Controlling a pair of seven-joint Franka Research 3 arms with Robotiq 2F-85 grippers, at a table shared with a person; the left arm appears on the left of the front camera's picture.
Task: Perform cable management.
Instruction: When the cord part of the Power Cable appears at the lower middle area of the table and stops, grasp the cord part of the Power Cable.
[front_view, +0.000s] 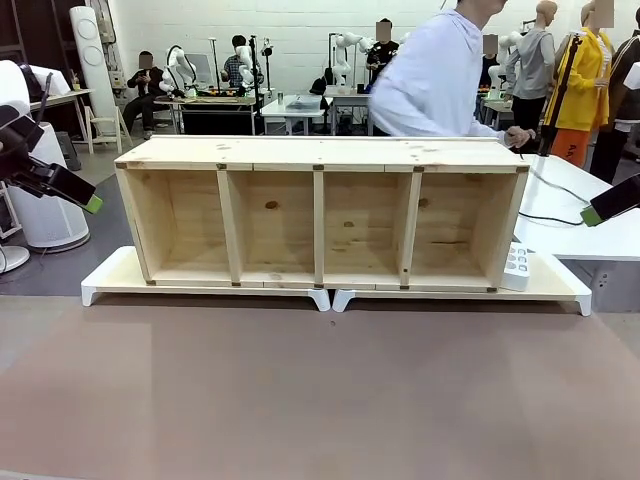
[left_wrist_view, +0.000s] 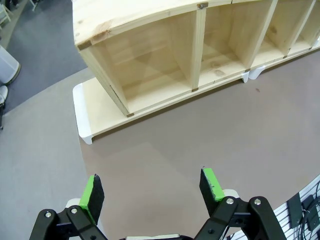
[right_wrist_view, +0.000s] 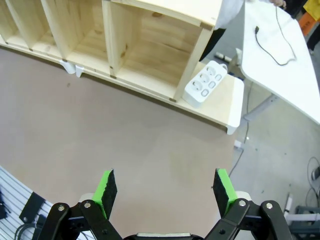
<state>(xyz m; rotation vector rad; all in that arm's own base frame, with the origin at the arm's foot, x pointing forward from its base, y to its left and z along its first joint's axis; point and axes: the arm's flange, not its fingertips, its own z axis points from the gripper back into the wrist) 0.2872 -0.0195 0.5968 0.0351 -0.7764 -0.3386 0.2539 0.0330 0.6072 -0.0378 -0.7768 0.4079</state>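
One cable (right_wrist_view: 257, 31) lies on the white side table (right_wrist_view: 280, 82), near one power strip (right_wrist_view: 204, 82) beside the four-bay wooden shelf (front_view: 320, 152) (on two white risers (front_view: 110, 280)). The left gripper (left_wrist_view: 151, 189) and right gripper (right_wrist_view: 165, 192) hover empty, jaws spread.

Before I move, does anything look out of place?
The white power strip sits askew on the white riser beside the right end of the pale wooden shelf, and a thin black cable straggles loose across the white side table. Nothing looks damaged.

Two white risers (front_view: 110, 280) sit end to end along the brown table's (front_view: 320, 400) far edge. They carry a four-bay wooden shelf (front_view: 320, 155) and, at the right end, a white power strip (front_view: 516, 268). A thin black cable (front_view: 550, 218) lies on the white side table (front_view: 600, 245) past the right corner.
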